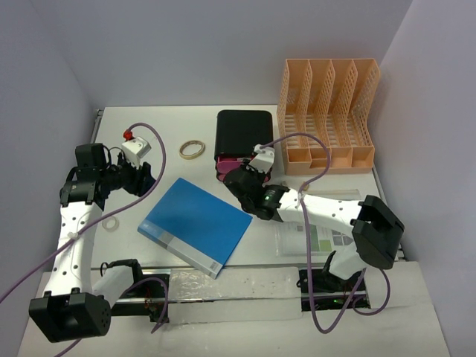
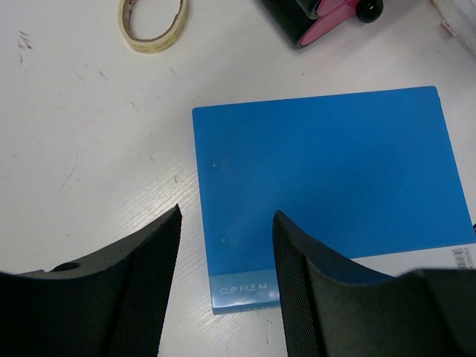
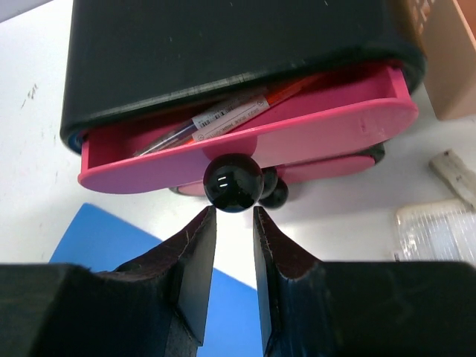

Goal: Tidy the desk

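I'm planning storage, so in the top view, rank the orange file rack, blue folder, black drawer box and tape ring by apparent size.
1. orange file rack, though its height brings it nearer the camera
2. blue folder, not far behind
3. black drawer box
4. tape ring

the words "clip file a4" are printed in white capitals on a pale strip (image 2: 245, 291) along one edge of the blue folder (image 2: 327, 186), as seen from the left wrist. a white label (image 2: 462, 256) with fine print is stuck further along the same edge of the folder, but it is cut off by the frame and cannot be read. in the right wrist view, a white sticker (image 3: 223, 113) with barcode-like lines is carried on a pen (image 3: 279, 93) in the pink drawer (image 3: 312, 134); its print is too small to be read. in the top view, a card (image 1: 325, 239) printed with green and grey blocks is seen, its text blurred.
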### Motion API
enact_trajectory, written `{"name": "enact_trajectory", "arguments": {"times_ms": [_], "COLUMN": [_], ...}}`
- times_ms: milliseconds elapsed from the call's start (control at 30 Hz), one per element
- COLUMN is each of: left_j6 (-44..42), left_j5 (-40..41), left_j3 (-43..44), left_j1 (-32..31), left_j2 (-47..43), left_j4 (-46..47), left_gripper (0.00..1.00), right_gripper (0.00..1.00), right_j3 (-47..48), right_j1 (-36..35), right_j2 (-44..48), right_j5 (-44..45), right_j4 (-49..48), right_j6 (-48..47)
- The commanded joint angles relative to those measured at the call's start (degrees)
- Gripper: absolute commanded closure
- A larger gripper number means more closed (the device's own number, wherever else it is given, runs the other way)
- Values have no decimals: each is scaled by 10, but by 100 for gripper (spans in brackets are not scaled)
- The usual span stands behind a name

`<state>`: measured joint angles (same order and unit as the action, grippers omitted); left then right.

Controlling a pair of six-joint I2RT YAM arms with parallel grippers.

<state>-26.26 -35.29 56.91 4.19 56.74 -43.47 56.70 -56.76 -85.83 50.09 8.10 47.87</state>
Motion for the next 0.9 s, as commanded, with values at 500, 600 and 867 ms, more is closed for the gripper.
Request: {"name": "enact_trajectory", "arguments": {"times_ms": [500, 600, 867], "left_j6": [10, 13, 20], "left_j5": [18, 26, 59], "left_j3": [-48, -54, -66], "left_j1": [3, 4, 3], "left_j2": [36, 35, 13], "left_j4": [75, 80, 84], "left_gripper": [41, 41, 36], "right_gripper": [66, 65, 57], "right_j3": [47, 47, 43], "right_j1": [54, 55, 62], "right_j2": [-46, -46, -39], "right_j5": [-31, -30, -40], "right_j4": [-77, -78, -78], "right_j6": [-85, -87, -95]}}
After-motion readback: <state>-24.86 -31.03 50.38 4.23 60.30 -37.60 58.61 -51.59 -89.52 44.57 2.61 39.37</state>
